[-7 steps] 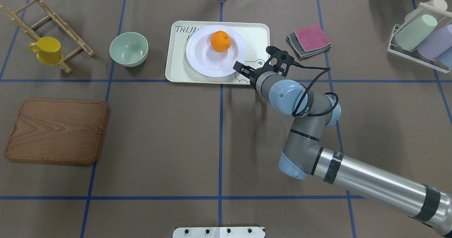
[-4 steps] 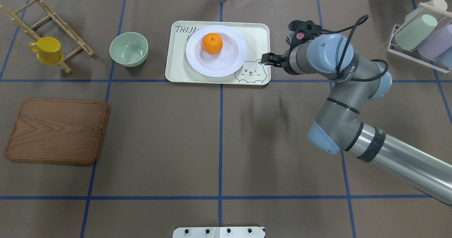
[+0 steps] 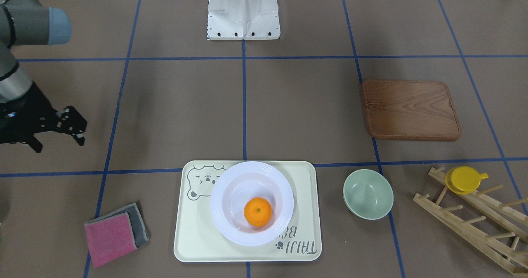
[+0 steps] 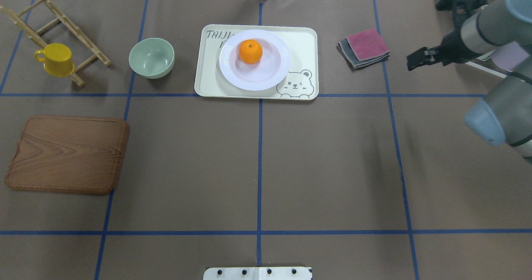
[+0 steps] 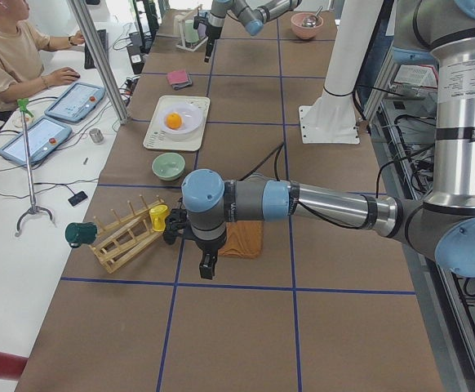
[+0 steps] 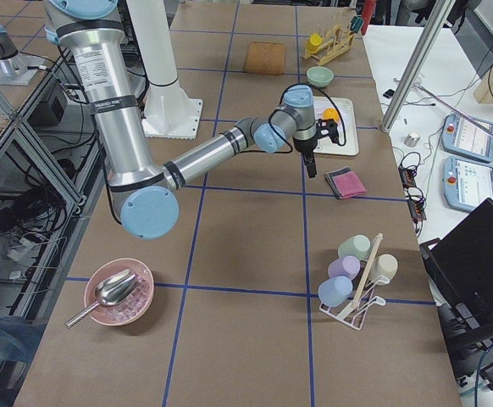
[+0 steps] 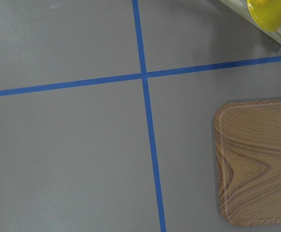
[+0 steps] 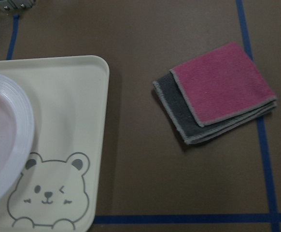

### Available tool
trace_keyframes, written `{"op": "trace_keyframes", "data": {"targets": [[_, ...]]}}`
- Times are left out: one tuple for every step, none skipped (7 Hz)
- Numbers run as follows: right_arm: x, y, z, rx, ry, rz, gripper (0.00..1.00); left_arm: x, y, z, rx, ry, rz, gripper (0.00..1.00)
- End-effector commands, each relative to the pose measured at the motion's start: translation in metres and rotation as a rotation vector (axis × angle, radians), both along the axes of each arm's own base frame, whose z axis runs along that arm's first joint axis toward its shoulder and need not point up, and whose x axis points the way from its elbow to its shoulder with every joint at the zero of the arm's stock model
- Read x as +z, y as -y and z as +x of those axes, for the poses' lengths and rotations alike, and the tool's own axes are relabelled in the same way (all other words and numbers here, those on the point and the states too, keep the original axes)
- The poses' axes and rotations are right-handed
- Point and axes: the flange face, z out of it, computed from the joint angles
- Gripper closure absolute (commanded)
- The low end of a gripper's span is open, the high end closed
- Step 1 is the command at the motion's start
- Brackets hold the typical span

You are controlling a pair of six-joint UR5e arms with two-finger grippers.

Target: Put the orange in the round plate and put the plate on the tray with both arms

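The orange point(image 4: 249, 51) lies in the white round plate point(image 4: 270, 77), a little toward the plate's far left. The plate stands on the cream tray point(image 4: 303, 43) with the bear drawing. My right gripper point(image 4: 417, 59) hangs above the table well to the right of the tray, beyond the folded cloths, open and holding nothing; the front-facing view shows its fingers point(image 3: 80, 137) spread. My left gripper point(image 5: 207, 265) appears only in the left side view, above the table near the wooden board, holding nothing, and I cannot tell whether it is open. The right wrist view catches the tray's corner point(image 8: 68, 96) and the plate's rim point(image 8: 15, 140).
A pale green bowl point(image 4: 151, 57) stands left of the tray. A yellow cup point(image 4: 56, 59) hangs on a wooden rack point(image 4: 62, 20). The wooden board point(image 4: 66, 154) lies at the near left. Pink and grey cloths point(image 4: 363, 47) lie right of the tray, a cup rack point(image 4: 488, 39) beyond.
My right gripper has drawn back from the plate's near right rim, far to the right past the cloths. The orange has rolled slightly left in the plate.
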Motion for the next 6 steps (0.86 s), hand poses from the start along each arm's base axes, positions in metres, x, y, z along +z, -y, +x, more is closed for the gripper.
{"op": "trace_keyframes", "data": {"targets": [[0.087, -0.026, 0.102, -0.175, -0.083, 0.093, 0.0, 0.002, -0.001, 0.0, 0.004, 0.012, -0.001, 0.0], [0.123, -0.042, 0.139, -0.237, -0.12, 0.126, 0.0, 0.003, -0.001, 0.001, 0.006, 0.012, -0.004, 0.0], [0.147, -0.055, 0.174, -0.293, -0.144, 0.123, 0.0, 0.006, -0.002, 0.001, 0.005, 0.012, -0.011, 0.0], [0.168, -0.066, 0.209, -0.373, -0.178, 0.111, 0.0, 0.006, -0.002, 0.001, 0.005, 0.012, -0.013, 0.0], [0.182, -0.077, 0.239, -0.41, -0.178, 0.063, 0.0, 0.009, -0.002, 0.001, 0.005, 0.012, -0.016, 0.0], [0.186, -0.085, 0.256, -0.409, -0.162, -0.007, 0.0, 0.01, -0.002, 0.001, 0.005, 0.012, -0.017, 0.0]]}}
